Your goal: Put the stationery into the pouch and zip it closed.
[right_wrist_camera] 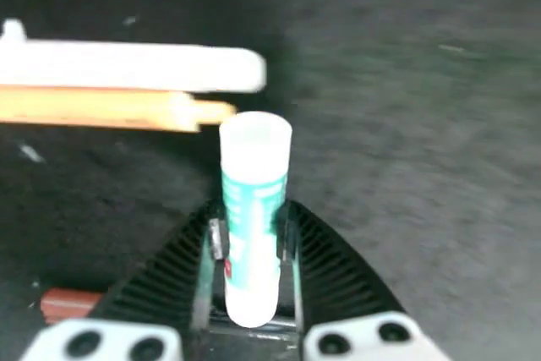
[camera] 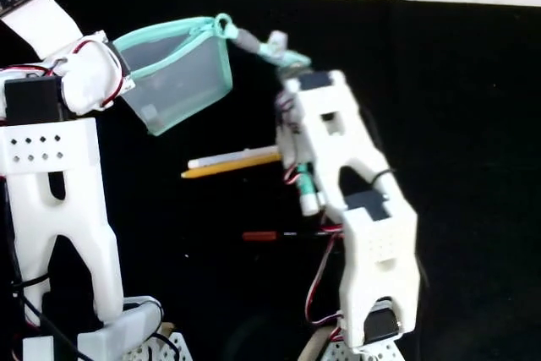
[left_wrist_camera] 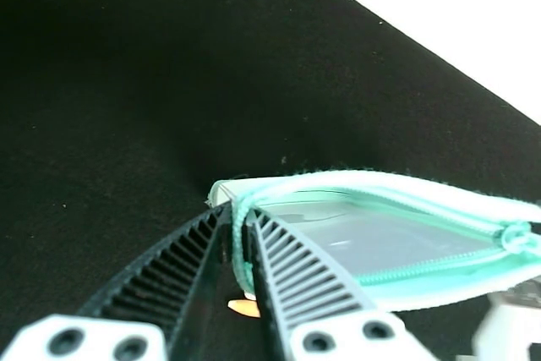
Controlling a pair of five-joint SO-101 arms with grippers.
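Observation:
A translucent pouch [camera: 182, 65] with teal trim hangs in the air at the back left, its zip [left_wrist_camera: 439, 268] open. My left gripper [left_wrist_camera: 237, 221] is shut on the pouch's end seam and holds it up. My right gripper [right_wrist_camera: 251, 213] is shut on a white and teal glue stick [right_wrist_camera: 251, 217], which also shows under the middle arm [camera: 308, 194]. Just past the stick, a white pen [right_wrist_camera: 127, 67] and a yellow pencil [right_wrist_camera: 101, 109] lie side by side on the black cloth [camera: 232, 161]. A red pen [camera: 260, 236] lies nearer the front.
A grey and teal zip pull [camera: 269, 46] dangles from the pouch's far corner, close to the right arm's top. The black cloth [camera: 456, 124] runs to a white wall at the back. The arms' white bases stand at the front edge.

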